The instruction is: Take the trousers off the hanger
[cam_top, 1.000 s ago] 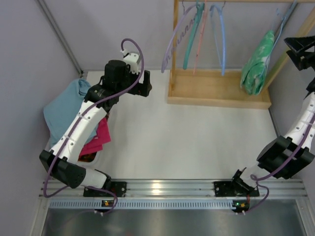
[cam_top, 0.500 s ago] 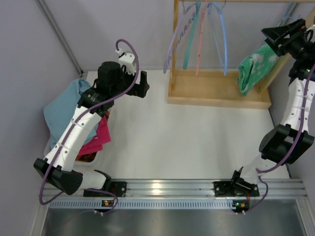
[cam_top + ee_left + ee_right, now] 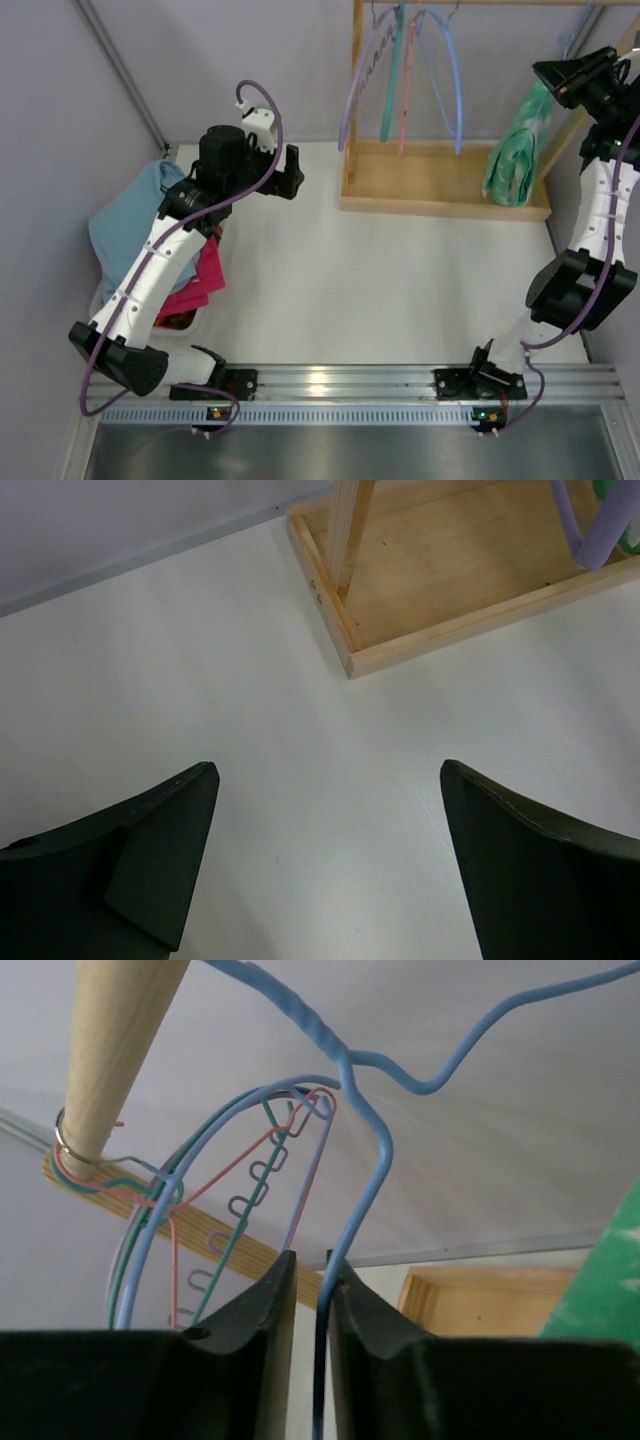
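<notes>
We see one pair of trousers point(image 3: 515, 150) hanging far right on one hanger point(image 3: 320, 1032); our right jaws pinch its wire; our left jaws gape wide over the tabletop point(image 3: 400, 290); we count four other hangers point(image 3: 392, 90).

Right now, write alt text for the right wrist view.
The right gripper pinches the thin blue wire hanger between its dark fingers. Behind, other hangers hang from a wooden rod at upper left; the green trousers show at the right edge.

Top camera looks down from behind the arms point(image 3: 160, 260). Left wrist faces down, wooden rack point(image 3: 440, 590) beyond its fingers point(image 3: 150, 850); right wrist faces roughly level, hanger point(image 3: 308, 1022) close between its fingers point(image 3: 250, 1320).
</notes>
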Motion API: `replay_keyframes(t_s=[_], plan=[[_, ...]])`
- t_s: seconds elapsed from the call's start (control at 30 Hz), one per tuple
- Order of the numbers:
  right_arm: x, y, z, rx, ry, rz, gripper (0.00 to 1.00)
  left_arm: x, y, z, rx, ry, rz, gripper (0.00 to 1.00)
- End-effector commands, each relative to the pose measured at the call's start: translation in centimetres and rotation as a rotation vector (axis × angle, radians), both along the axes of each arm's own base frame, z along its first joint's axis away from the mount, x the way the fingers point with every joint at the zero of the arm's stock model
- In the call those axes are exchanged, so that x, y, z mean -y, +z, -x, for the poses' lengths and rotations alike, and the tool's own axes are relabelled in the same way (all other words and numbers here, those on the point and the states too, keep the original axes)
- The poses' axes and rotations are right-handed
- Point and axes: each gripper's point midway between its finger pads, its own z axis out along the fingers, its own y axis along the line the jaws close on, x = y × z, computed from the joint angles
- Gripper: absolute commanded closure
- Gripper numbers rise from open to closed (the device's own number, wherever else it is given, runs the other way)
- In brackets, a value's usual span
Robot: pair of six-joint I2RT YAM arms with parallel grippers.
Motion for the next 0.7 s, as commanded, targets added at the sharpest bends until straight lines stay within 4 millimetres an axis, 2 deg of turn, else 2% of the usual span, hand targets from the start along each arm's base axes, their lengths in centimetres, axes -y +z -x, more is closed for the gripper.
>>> replay_keyframes(t_s=[0.0,0.1,0.13,0.27,0.4,0.5,0.67], plan=[[-2.4,5.7,1.9,0.231,0.074,0.065,0.85,-0.3,1.2,-0.1,0.04,0.008,0.002,0.01],[-3.0,6.8,2.6,0.264,0.111,0.057,0.99,-0.5,1.1,-0.2,0.041,0.017,0.001,0.01],[-3.2,7.3,2.8,0.283,0.119,0.059,1.0,-0.5,1.0,-0.3,0.037,0.019,-0.001,0.01],[-4.2,9.8,4.5,0.38,0.169,0.065,1.0,-0.2,1.1,-0.1,0.04,-0.005,-0.003,0.01],[-5.3,13.4,7.1,0.499,0.209,0.056,1.0,-0.4,1.1,0.4,0.055,-0.024,-0.017,0.02],[-5.7,14.1,7.8,0.501,0.225,0.025,1.0,-0.7,1.3,0.5,0.071,-0.008,-0.022,0.01],[-6.8,14.7,10.1,0.51,0.258,0.013,1.0,-1.0,1.2,0.4,0.081,0.002,-0.025,0.01]])
